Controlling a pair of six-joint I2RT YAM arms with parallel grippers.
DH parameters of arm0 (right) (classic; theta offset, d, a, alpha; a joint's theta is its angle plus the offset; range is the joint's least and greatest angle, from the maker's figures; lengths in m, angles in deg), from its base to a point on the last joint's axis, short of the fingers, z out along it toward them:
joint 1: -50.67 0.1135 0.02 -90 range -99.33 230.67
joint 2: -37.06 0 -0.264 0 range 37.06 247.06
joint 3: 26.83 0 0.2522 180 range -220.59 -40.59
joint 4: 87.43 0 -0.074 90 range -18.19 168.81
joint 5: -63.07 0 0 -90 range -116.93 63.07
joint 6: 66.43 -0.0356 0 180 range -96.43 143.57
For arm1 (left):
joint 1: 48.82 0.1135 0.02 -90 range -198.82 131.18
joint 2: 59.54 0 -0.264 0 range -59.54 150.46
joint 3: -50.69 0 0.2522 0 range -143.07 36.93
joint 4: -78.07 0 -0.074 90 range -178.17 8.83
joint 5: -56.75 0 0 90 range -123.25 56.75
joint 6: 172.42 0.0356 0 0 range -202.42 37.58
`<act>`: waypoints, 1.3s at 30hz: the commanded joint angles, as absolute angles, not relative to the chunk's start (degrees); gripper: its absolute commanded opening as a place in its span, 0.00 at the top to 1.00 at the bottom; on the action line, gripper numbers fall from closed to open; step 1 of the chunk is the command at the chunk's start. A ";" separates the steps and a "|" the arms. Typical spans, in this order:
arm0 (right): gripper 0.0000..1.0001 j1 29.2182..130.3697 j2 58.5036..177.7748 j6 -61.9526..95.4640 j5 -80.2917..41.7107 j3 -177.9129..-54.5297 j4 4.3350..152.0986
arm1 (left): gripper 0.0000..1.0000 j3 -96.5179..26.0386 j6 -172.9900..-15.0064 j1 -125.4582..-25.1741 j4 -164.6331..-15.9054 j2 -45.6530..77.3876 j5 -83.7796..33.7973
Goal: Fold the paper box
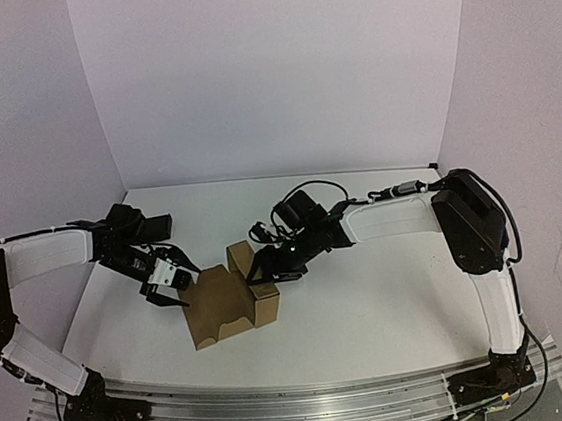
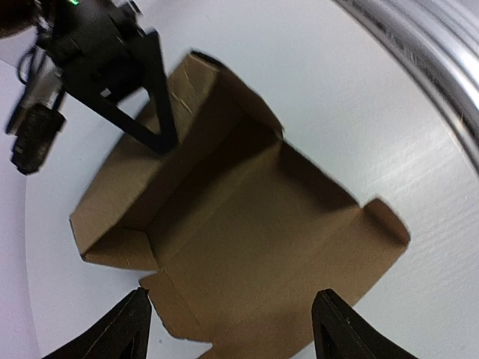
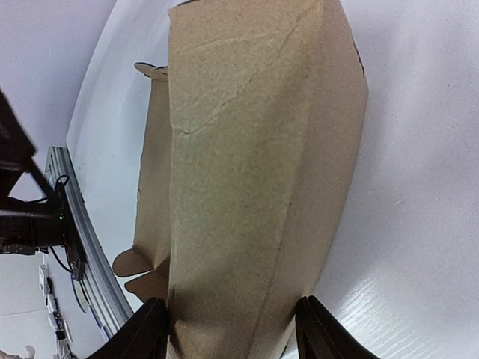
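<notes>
The paper box (image 1: pixel 225 302) is brown cardboard, partly folded, in the middle of the table. One side wall stands up and a wide flap lies flat toward the left. My left gripper (image 1: pixel 173 282) is open at the box's left edge. In the left wrist view its fingers (image 2: pixel 123 333) straddle the near flap of the box (image 2: pixel 247 232) without touching it. My right gripper (image 1: pixel 263 269) is at the raised right wall. In the right wrist view that gripper (image 3: pixel 233 333) has the folded wall (image 3: pixel 247 172) filling the gap between its fingers, which touch both sides.
White walls close in the table at the back and both sides. A metal rail (image 1: pixel 301 404) runs along the near edge under the arm bases. The right arm's finger (image 2: pixel 159 105) reaches down into the box in the left wrist view.
</notes>
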State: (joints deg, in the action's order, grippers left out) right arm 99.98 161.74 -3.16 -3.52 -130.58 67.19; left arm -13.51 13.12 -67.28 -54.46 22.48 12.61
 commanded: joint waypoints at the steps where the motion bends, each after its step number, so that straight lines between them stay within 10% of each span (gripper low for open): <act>1: 0.41 100.26 160.80 -0.49 -3.33 -129.43 62.90 | 0.22 -11.02 33.29 -67.14 -47.09 25.52 -1.26; 7: 0.40 100.28 160.49 -0.51 -4.61 -129.60 62.64 | 0.02 -9.66 26.14 -72.52 -39.06 24.26 11.88; 22: 0.40 100.29 160.51 -0.73 -5.32 -130.18 62.46 | 0.26 -0.06 2.30 -80.67 -59.75 23.22 10.02; 35: 0.40 100.27 160.49 -2.04 -5.96 -131.17 62.20 | 0.96 -0.78 -8.33 -80.72 -59.79 24.15 0.03; 39: 0.42 100.60 160.24 -7.11 -8.70 -131.55 62.20 | 1.00 -6.02 -9.80 -80.90 -59.39 22.92 -1.88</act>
